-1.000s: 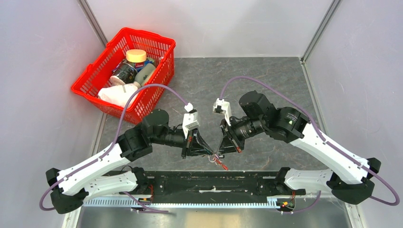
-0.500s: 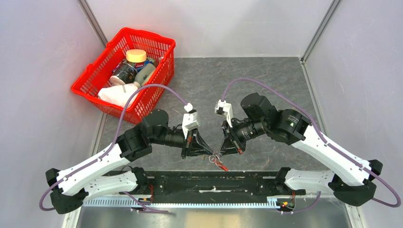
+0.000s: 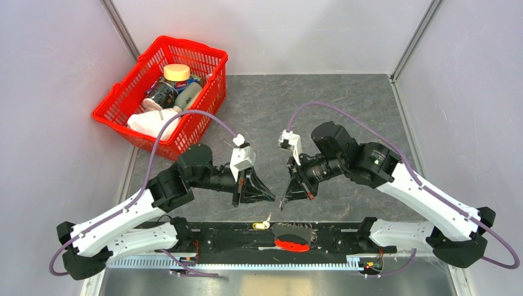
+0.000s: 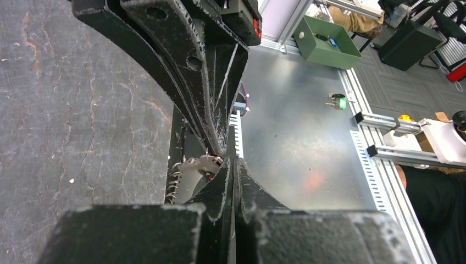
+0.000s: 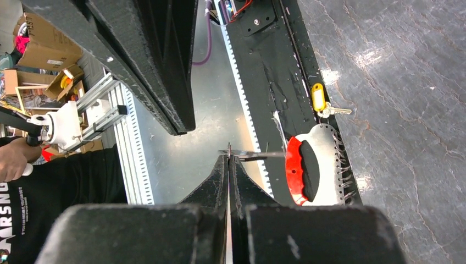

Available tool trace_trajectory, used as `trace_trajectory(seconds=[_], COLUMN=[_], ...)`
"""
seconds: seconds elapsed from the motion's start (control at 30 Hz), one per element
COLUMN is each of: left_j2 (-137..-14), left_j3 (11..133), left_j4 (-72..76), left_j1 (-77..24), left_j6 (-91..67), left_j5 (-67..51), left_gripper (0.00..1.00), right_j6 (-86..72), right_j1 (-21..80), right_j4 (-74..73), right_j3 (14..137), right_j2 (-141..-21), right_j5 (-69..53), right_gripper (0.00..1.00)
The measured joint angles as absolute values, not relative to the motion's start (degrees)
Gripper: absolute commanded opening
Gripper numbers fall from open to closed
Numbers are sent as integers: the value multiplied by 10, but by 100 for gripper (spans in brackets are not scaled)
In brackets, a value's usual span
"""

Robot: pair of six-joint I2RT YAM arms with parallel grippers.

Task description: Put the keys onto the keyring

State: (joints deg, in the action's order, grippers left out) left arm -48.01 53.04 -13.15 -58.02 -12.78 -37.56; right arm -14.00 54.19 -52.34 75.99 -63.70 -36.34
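On the black base rail (image 3: 345,233) between the two arm mounts lie a small key (image 5: 336,110) on a yellow tag (image 5: 317,97) and, just beside it, a flat silver half-moon-shaped plate with a red handle and small rings along its edge. Above the rail the left gripper (image 3: 272,198) has its fingers pressed together with nothing between them. The right gripper (image 3: 283,205) is pinched on a thin silvery metal strip (image 5: 258,154) seen edge-on – key or ring wire, I cannot tell. The two tips point at each other, close but apart. Beyond stretches the dark stone-patterned table (image 3: 345,105) – at its far left corner a red basket (image 3: 206,98) holds a tan-lidded jar (image 3: 177,72)
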Motion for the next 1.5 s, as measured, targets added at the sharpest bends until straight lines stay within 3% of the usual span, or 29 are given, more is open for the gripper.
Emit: trace_trajectory(seconds=[0.43, 1.27, 1.3, 1.37, 1.4, 1.5], left_j2=[-502, -503, -503, -505, -506, -512], left_j3=[514, 490, 489, 489, 489, 489], left_j4=[-137, -184, -184, -184, -184, -184], left_j1=[-581, -583, -583, -583, -583, -583], left_j6=[-136, -143, -143, -143, -143, -143], left_j5=[-347, -258, -258, -256, -256, -256], left_gripper=[2, 2, 2, 2, 2, 2], right_j6=[-176, -327, -331, -337, -342, -348], right_j1=[530, 284, 279, 269, 267, 263], right_j4=[-509, -374, -368, -358, -354, -344], right_j3=[665, 480, 478, 476, 476, 472], right_j2=[-640, -775, -779, -790, -794, -796], right_j5=[-235, -1, 3, 13, 15, 18], right_gripper=[0, 0, 3, 28, 35, 54])
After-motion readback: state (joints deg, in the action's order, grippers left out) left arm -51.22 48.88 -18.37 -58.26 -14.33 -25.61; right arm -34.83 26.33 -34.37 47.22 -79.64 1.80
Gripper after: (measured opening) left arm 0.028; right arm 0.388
